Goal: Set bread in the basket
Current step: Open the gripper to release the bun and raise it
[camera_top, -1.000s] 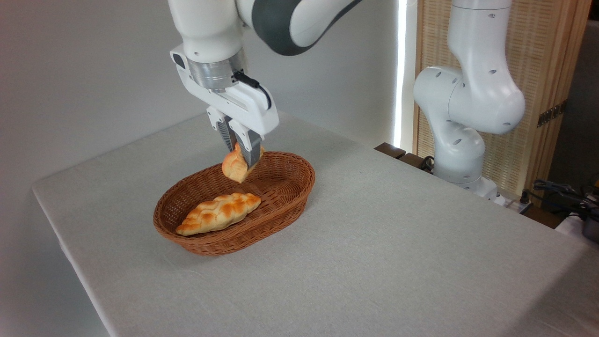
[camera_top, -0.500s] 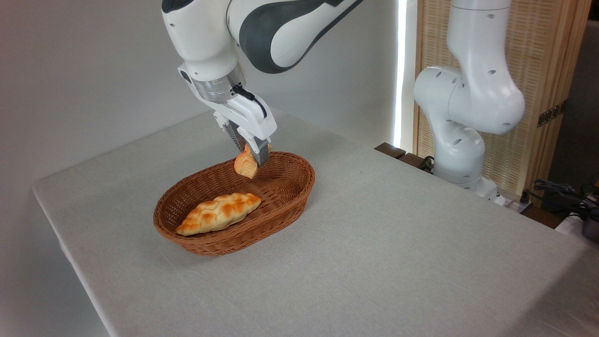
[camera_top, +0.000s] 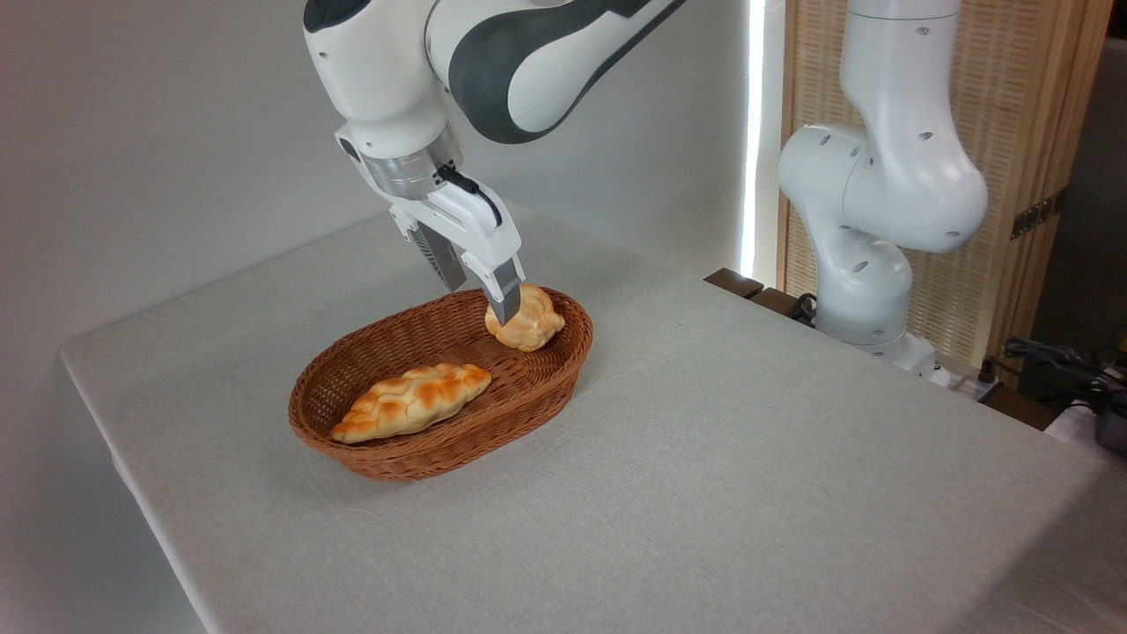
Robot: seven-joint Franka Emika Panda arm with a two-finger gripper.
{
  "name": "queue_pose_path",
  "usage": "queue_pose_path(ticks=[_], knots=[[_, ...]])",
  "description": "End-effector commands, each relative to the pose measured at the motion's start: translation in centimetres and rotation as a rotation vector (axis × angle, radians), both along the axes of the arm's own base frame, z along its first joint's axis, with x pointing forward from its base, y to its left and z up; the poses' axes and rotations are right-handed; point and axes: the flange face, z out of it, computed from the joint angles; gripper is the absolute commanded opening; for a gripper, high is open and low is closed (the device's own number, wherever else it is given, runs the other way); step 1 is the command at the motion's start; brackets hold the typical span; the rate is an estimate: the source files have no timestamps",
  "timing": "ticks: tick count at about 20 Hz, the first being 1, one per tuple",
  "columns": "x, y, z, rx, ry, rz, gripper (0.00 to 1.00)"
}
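Jaws apart, gripper [camera_top: 480,295] above bread [camera_top: 526,321] in basket [camera_top: 546,374] on grey-clothed table [camera_top: 704,458].

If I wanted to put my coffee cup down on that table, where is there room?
Plenty: the whole cloth-covered table right of and in front of the basket is bare. The crowded spot is the basket, holding the braided loaf and the bun, with the open gripper right above it.
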Motion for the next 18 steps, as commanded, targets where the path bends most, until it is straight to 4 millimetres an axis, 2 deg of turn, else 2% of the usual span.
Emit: queue_pose_path(ticks=[1, 3, 4, 7, 13, 15, 18], knots=[[0.3, 1.1, 0.6, 0.024, -0.016, -0.003, 1.00], [0.5, 1.9, 1.5, 0.066, -0.049, -0.018, 1.00], [1.0, 2.1, 2.5, 0.075, -0.076, -0.026, 1.00], [2.5, 5.0, 5.2, 0.096, -0.152, -0.034, 1.00], [4.7, 10.3, 12.2, 0.106, -0.294, 0.042, 1.00], [5.0, 11.3, 14.1, 0.144, -0.337, 0.045, 1.00], [5.3, 11.9, 15.3, 0.185, -0.369, 0.037, 1.00]])
